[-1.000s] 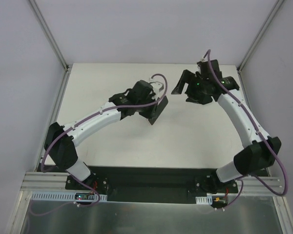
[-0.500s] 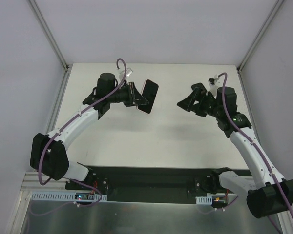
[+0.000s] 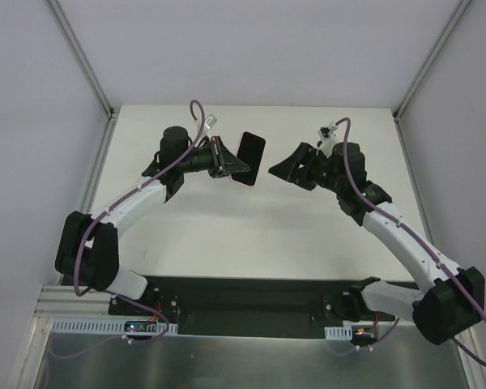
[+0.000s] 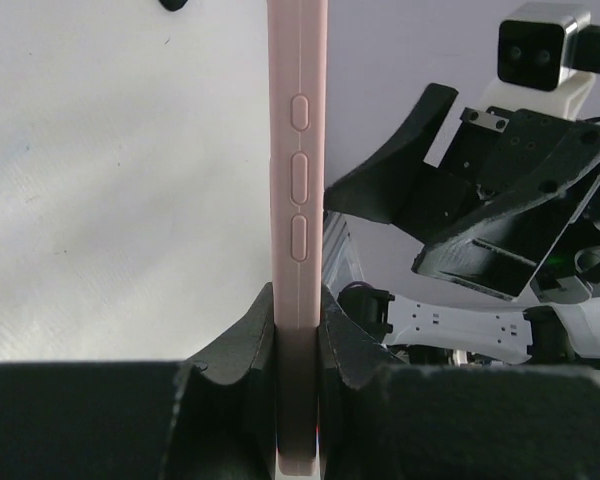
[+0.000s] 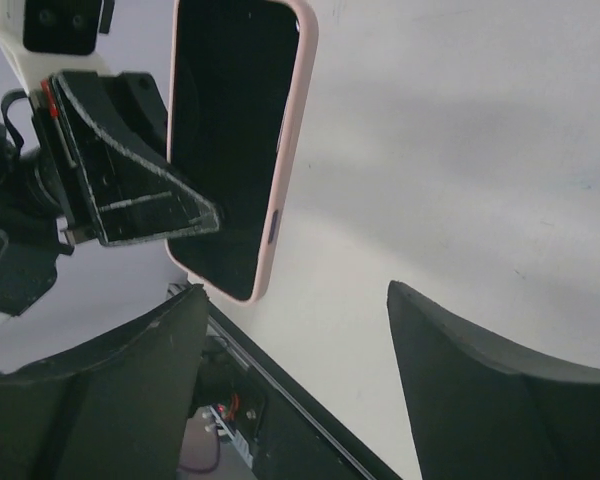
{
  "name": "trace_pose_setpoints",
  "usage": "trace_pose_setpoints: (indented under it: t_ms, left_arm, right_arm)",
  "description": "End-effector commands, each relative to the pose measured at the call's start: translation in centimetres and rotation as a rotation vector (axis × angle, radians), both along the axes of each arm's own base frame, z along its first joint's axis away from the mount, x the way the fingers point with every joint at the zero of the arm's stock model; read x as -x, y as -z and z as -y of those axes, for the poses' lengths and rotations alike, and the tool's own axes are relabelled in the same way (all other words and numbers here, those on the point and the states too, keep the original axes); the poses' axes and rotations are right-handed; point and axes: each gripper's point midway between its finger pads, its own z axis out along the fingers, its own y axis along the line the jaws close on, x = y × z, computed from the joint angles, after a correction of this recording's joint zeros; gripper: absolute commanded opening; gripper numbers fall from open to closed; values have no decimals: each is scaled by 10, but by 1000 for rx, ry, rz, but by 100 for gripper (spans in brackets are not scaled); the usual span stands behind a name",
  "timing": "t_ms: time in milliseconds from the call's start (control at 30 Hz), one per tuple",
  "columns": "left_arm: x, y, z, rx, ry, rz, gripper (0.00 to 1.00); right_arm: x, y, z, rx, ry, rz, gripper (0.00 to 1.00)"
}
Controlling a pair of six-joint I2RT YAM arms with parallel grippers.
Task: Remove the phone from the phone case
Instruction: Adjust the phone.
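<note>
The phone [image 5: 230,130], black and glossy, sits inside the salmon-pink phone case [image 5: 292,150]. Both are held up in the air above the table. My left gripper [image 4: 298,310] is shut on the case's lower end, one finger on each broad side. In the left wrist view the phone case [image 4: 298,180] shows edge-on with its three side buttons. From above, the phone [image 3: 251,154] faces the top camera, with the left gripper [image 3: 235,164] to its left. My right gripper [image 3: 285,168] hangs a short way to the right of the phone, open, and touches nothing. In its own view the right gripper [image 5: 295,340] has the phone's lower corner beyond its left finger.
The white table [image 3: 251,219] lies below both arms. Grey enclosure walls and metal posts [image 3: 81,57] close the back and sides. A black base strip [image 3: 243,296] with both arm mounts runs along the near edge.
The left arm has lifted the cased phone back and turned it, screen now facing the top camera. The right gripper has come left towards the phone, and its jaws have narrowed somewhat.
</note>
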Motion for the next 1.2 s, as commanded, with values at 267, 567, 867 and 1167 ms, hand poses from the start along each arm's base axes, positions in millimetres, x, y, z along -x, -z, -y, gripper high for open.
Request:
trace_pose_setpoints:
  t_ms: [267,567,867,1167]
  left_arm:
    - [25,-40,-5,80,49,147,0]
    - [30,-48,-5,88,60,160,0]
    - [28,-47,-4,90,59,146,0]
    - [29,-54,-8,91,54,163,0]
  right_arm:
    - [-90,-58,-28,-375,-125,96,88]
    - [-88,-68,-56,-509,-282,127,71]
    - [-69,-75,-71,-508,-368,152,51]
    - [-57,-69,-73,-530,-405,149,31]
